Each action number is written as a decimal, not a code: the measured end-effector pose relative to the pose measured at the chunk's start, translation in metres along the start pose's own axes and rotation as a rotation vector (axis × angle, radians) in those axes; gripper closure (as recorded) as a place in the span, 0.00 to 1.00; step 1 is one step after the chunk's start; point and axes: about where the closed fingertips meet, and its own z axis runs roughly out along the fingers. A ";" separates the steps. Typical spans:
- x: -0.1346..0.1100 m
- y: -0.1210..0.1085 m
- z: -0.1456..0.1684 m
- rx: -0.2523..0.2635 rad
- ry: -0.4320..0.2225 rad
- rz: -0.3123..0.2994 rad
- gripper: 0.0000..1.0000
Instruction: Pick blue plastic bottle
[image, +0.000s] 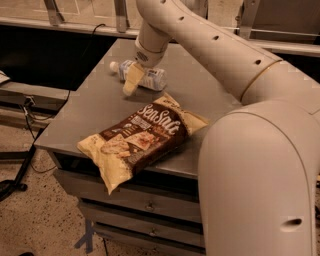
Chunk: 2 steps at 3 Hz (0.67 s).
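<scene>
The blue plastic bottle (142, 75) lies on its side at the far left of the grey table (95, 110), white cap pointing left. My gripper (131, 82) hangs from the white arm right over the bottle's middle, its pale fingers (132, 80) covering part of the label and pointing down-left. The bottle rests on the table top.
A brown and cream snack bag (137, 140) lies in the table's front middle, overhanging the front edge. My big white arm (260, 165) fills the right side and hides the table's right part. Drawers sit below the table front; a cable runs down at the left.
</scene>
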 end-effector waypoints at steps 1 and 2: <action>-0.002 -0.003 0.001 -0.010 -0.015 0.039 0.40; -0.007 -0.008 -0.022 -0.023 -0.072 0.050 0.62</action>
